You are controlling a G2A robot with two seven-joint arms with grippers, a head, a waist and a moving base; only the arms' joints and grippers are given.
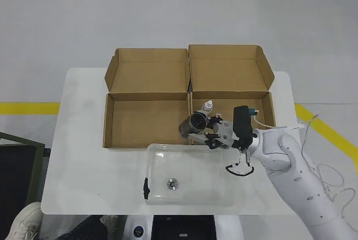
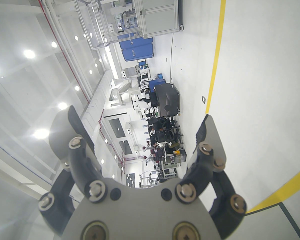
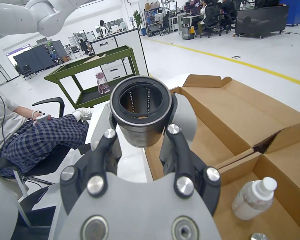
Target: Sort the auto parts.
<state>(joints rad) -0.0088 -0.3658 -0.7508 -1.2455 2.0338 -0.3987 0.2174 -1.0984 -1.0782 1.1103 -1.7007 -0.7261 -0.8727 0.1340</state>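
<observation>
Jaws of right gripper clenched round the dull-steel hollow cylinder. Top view: part hangs over the shared wall btw left brown cardboard box and right brown cardboard box, near their front edge, long axis aimed twd the left box. Left wrist view: left gripper splayed, nothing held, facing the hall. Right wrist view: cylinder bore points away from the wrist, left box just beside; right arm's nearer, I reckon.

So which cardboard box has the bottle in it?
The box on the robot's right: the white bottle is in it; the neighbouring box has none.
</observation>
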